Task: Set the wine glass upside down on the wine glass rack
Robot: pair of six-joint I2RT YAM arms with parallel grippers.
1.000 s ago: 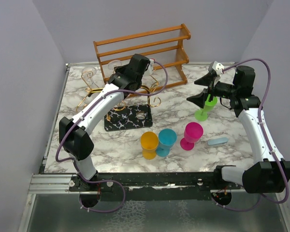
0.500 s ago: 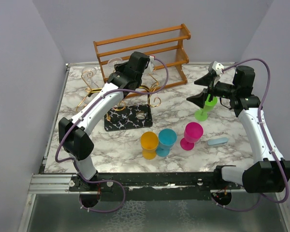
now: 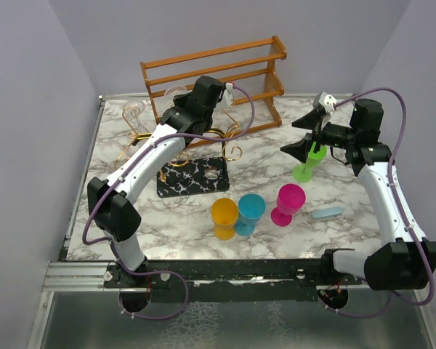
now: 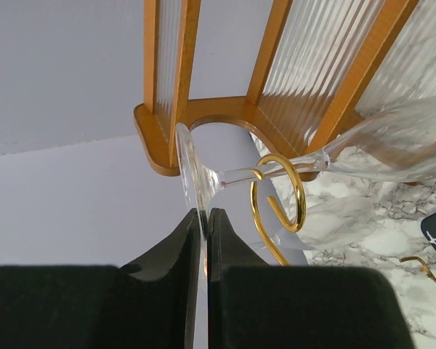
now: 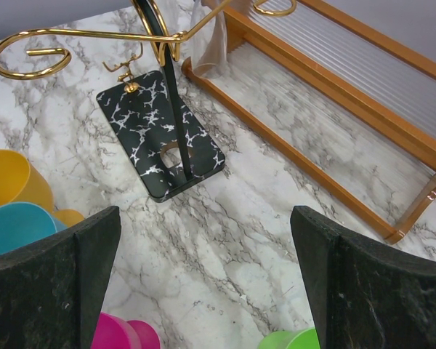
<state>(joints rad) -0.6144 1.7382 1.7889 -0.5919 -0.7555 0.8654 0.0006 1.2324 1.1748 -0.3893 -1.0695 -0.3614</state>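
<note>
Clearly the left end effector (image 4: 202, 218) has the clear wine glass (image 4: 392, 138) by its foot: the two dark fingers are nearly closed, pinching the thin round disc edge-on between them. That grip makes sense, since holding the foot leaves the stem free to slide into the rack. In the left wrist view the stem already passes through a curled hook of the gold wire wine glass rack (image 4: 298, 196), with the foot on the near side of the curl and the bowl stretching away on the far side. The glass sits up at the back of the marble worktop (image 3: 167, 218), just in front of the orange-brown wooden two-tier shelf (image 4: 276, 58). I'd judge the hanging step is close to done, though I cannot tell whether the hook bears the glass's weight yet or the fingers carry it.

Over on the other side, the right end effector (image 3: 301, 136) is spread wide and holds nothing. It hovers above the green plastic cup (image 3: 303, 172), well apart from the rack, which looks like a way of staying out of the working arm's path. From its wrist camera you can see the rack's black white-veined base (image 5: 160, 138) lying flat, with nothing steadying it.
</note>
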